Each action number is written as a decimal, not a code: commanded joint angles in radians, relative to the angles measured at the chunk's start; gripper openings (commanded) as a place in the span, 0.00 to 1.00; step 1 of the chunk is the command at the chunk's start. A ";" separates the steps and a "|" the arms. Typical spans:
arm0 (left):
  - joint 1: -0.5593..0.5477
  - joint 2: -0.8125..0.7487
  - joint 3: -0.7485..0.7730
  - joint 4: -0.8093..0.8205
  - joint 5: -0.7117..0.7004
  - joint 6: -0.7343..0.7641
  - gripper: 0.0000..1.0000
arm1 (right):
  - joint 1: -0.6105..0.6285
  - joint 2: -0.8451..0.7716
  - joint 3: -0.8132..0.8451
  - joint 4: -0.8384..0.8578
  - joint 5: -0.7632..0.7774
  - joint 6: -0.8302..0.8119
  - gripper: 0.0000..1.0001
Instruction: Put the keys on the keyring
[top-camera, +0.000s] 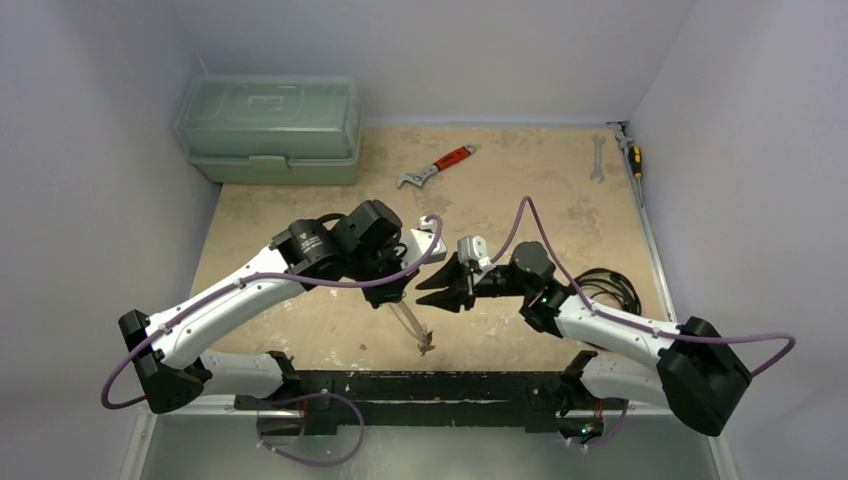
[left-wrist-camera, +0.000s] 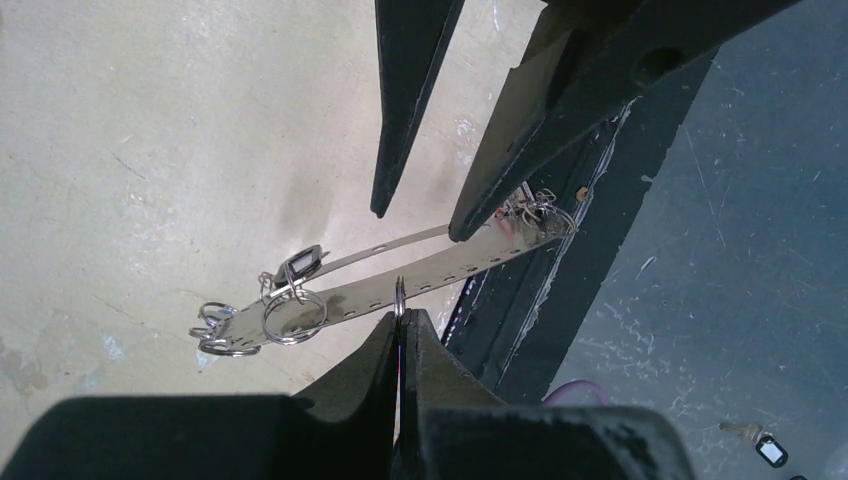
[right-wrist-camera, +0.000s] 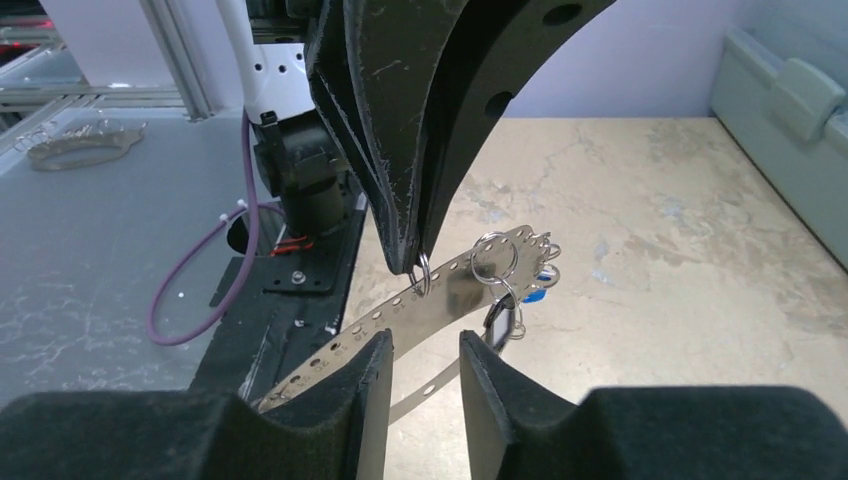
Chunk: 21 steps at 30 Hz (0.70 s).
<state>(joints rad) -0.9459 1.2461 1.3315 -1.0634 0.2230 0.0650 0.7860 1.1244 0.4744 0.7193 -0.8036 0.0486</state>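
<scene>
The keyring (left-wrist-camera: 440, 268) is a long, narrow loop of silvery perforated band, held slanting above the table; it also shows in the right wrist view (right-wrist-camera: 440, 295) and the top view (top-camera: 410, 322). Small split rings and keys hang on it: a black tag (left-wrist-camera: 300, 264), a blue tag (right-wrist-camera: 541, 284), and a cluster with a red tag (left-wrist-camera: 532, 210) at its low end. My left gripper (left-wrist-camera: 400, 315) is shut on a small split ring (left-wrist-camera: 399, 293) at the band's edge. My right gripper (right-wrist-camera: 425, 350) is open, its fingers (right-wrist-camera: 370, 375) short of the band.
A green toolbox (top-camera: 270, 128) stands at the back left. A red-handled wrench (top-camera: 437, 166), a silver spanner (top-camera: 597, 157) and a screwdriver (top-camera: 632, 155) lie at the back. A black cable (top-camera: 610, 285) coils at the right. A loose black-tagged key (left-wrist-camera: 765, 447) lies on the grey ledge.
</scene>
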 joint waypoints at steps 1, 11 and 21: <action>-0.008 -0.003 0.038 0.031 0.027 0.010 0.00 | 0.013 0.019 0.053 0.072 -0.060 0.019 0.33; -0.016 0.000 0.041 0.034 0.027 0.015 0.00 | 0.030 0.039 0.070 0.092 -0.071 0.036 0.37; -0.023 0.007 0.048 0.039 0.027 0.015 0.00 | 0.036 0.078 0.084 0.076 -0.048 0.012 0.37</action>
<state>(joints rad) -0.9592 1.2568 1.3315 -1.0622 0.2321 0.0719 0.8135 1.1984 0.5144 0.7712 -0.8555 0.0750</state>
